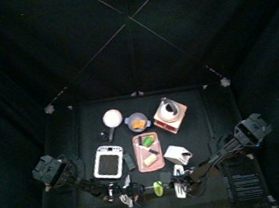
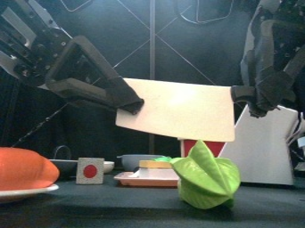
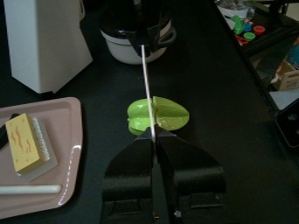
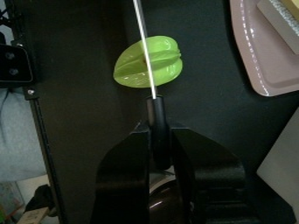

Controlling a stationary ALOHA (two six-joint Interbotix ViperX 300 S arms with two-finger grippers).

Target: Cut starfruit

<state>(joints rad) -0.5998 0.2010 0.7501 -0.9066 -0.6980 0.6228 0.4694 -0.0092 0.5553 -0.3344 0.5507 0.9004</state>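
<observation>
A white blade (image 2: 179, 109) hangs just above the starfruit (image 2: 205, 180), barring descent.

black table (image 1: 68, 139) carries: starfruit (image 2: 208, 181) at front edge; pink board (image 1: 148, 152) mid-table; white tray (image 1: 108, 162) to its left; white box (image 2: 265, 147) to the right; orange-red piece on a plate (image 2: 24, 191) front left.

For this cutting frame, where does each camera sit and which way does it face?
Top: overhead, looking straight down on the table; both arms enter.
Front: table height, level; starfruit under the white blade.
Left wrist: along the left gripper toward the starfruit.
Right wrist: along the right gripper.
Both wrist views share starfruit and blade.
</observation>
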